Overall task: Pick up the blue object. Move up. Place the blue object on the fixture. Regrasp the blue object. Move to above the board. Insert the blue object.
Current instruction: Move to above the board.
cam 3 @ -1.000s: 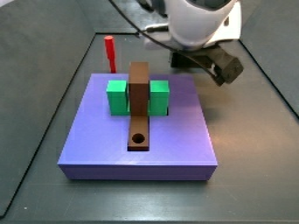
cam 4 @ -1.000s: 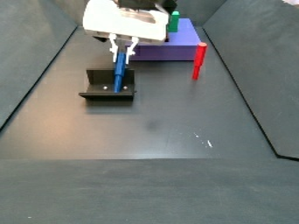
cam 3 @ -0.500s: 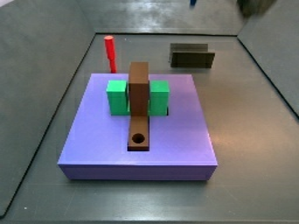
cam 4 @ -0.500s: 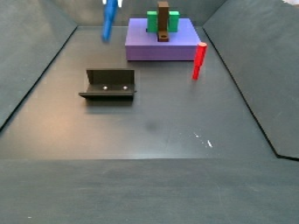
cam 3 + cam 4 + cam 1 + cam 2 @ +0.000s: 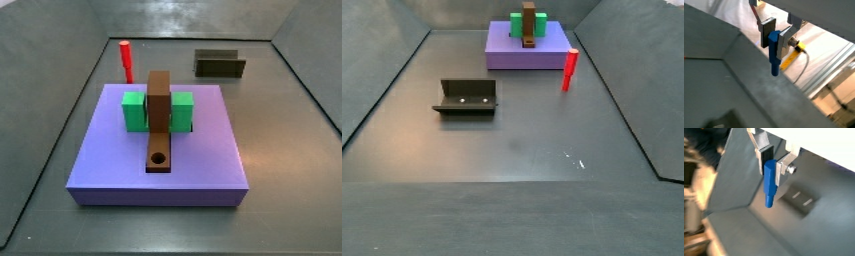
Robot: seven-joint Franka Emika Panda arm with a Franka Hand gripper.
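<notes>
Blue and slim, the blue object (image 5: 774, 54) hangs upright in both wrist views, pinched near its upper end between the silver plates of the hand (image 5: 776, 36), most of its length left free below the fingers (image 5: 765, 152). That high grip on the peg reads as deliberate: a long free end is what must go down into the hole. The hand is clamped on the peg and has climbed clear of both side views, so peg and arm are absent from those pictures.

Nearest in a side view, the fixture (image 5: 466, 97) stands empty on the dark floor, its recess bare. Half a second earlier the peg's blue shaft still showed at the upper edge of that view; a second ago the hand stood over the fixture with the peg in it. Beyond, the red peg (image 5: 569, 70) stands upright just beside the purple block (image 5: 160, 150). On that block, the board (image 5: 160, 120) lies lengthwise between the green blocks (image 5: 134, 110), which seem set there to brace it, its round hole (image 5: 159, 159) at the end clear of them and open. Regrasp looks done; travel to above the board appears under way.
</notes>
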